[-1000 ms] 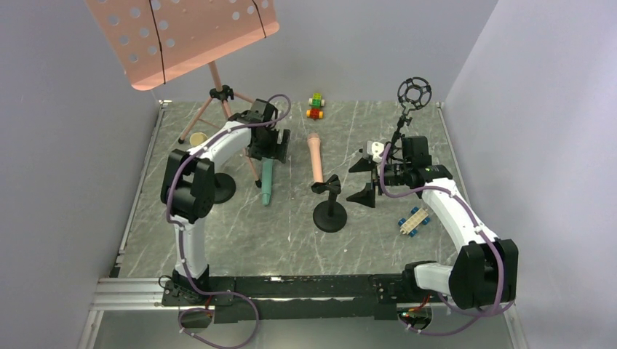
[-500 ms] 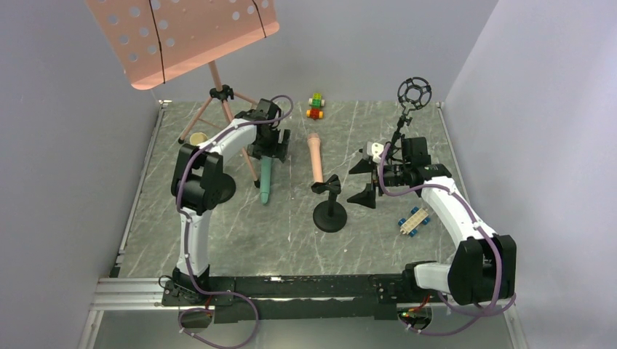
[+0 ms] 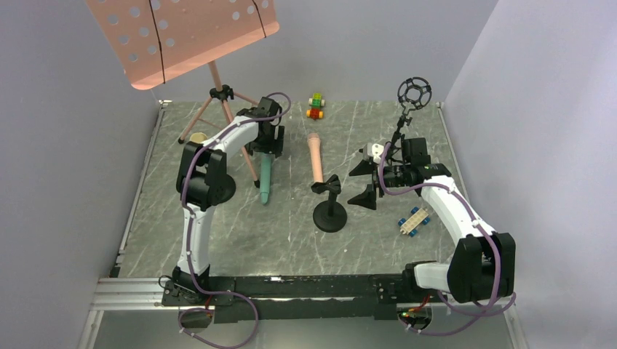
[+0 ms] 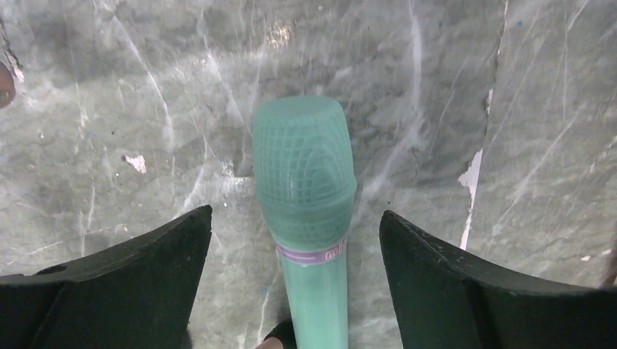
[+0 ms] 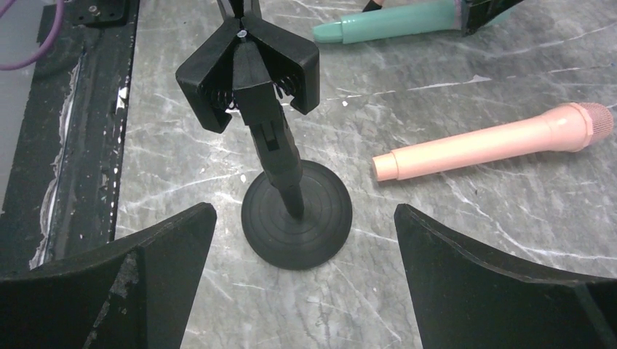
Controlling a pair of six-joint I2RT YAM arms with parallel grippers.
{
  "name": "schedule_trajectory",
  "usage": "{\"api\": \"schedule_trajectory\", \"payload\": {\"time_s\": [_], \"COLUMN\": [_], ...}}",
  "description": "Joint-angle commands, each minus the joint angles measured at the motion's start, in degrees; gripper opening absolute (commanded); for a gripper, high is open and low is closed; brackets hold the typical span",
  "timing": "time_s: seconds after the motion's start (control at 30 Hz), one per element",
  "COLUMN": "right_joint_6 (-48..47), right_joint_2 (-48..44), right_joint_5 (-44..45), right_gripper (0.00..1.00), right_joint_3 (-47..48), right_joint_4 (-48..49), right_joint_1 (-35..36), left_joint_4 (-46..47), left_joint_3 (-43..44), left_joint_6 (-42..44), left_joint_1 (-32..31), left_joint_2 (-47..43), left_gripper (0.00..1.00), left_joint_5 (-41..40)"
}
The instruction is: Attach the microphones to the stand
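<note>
Teal plastic fills the middle of our left wrist view: the teal-green microphone [image 4: 305,211] lies flat on the grey surface [image 4: 509,109], head toward the top of the frame. Our left pincer [image 4: 295,218] straddles it, spread wide and gripping nothing, apparently lined up to close below the head. At centre right of the right wrist view the pink microphone [image 5: 495,142] lies beside the black clip stand [image 5: 273,145], which our released right pincer [image 5: 305,211] frames, likely to steady it.

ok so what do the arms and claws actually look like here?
The left arm and right arm: white links, black joint housings, a purple cable looped along each. The left claw and right claw: matte black, two broad wedge-shaped fingers. No markings visible.
</note>
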Motion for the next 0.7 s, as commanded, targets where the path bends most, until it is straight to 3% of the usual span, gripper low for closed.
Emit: {"api": "schedule_trajectory", "payload": {"time_s": [0.0, 0.47, 0.67], "right_joint_6": [-3.09, -3.74, -3.90], "right_joint_2": [0.33, 0.11, 0.16], "right_joint_5": [-2.75, -3.03, -3.33], "right_gripper": [1.00, 1.00, 1.00], "right_joint_3": [1.70, 1.88, 1.93], "right_joint_4": [-1.93, -2.64, -2.85], "right_joint_1": [-0.41, -0.88, -1.31], "left_joint_4": [-2.41, -2.69, -3.39], "left_joint_3": [3.88, 3.07, 3.93], "left_joint_6": [-1.22, -1.99, -1.89], "left_joint_1": [-0.02, -0.02, -0.36], "left_joint_2": [2.03, 4.12, 5.30], "left_gripper": [0.88, 0.72, 0.71], "left_joint_5": [-2.03, 2.31, 2.69]}}
